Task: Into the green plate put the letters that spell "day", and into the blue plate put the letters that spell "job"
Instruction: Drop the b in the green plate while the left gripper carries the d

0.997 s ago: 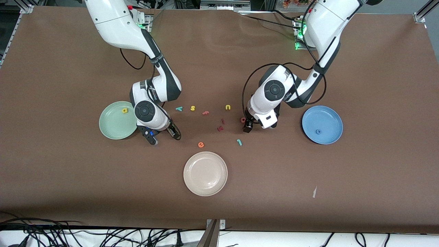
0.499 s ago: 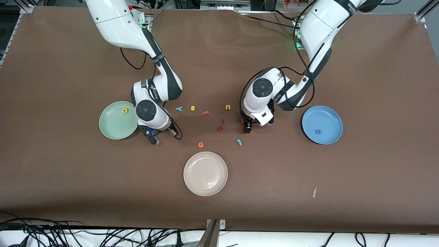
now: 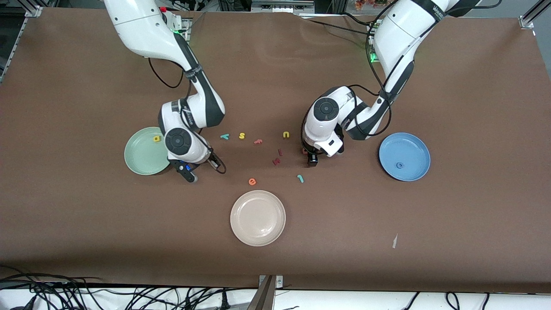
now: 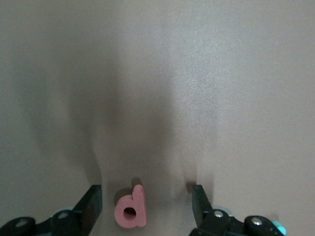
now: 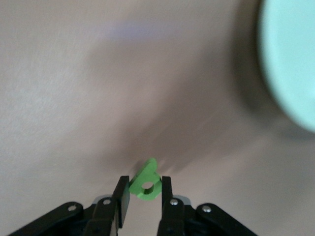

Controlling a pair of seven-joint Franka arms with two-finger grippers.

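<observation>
The right tool is clamped on a small green looped foam letter, seemingly lifted just beside the pale mint-green round plate. The left tool stands apart around a salmon-pink looped foam letter on the brown surface.

The right arm reaches down from its base, elbow bent, wrist turned downward. Its right hand hangs low over the brown counter, fingers clamped on a small green looped foam letter. The left arm bends likewise, wrist pointing down. The left hand sits at the counter's surface, its fingers spread on both sides of a salmon-pink looped foam letter, not touching it.
</observation>
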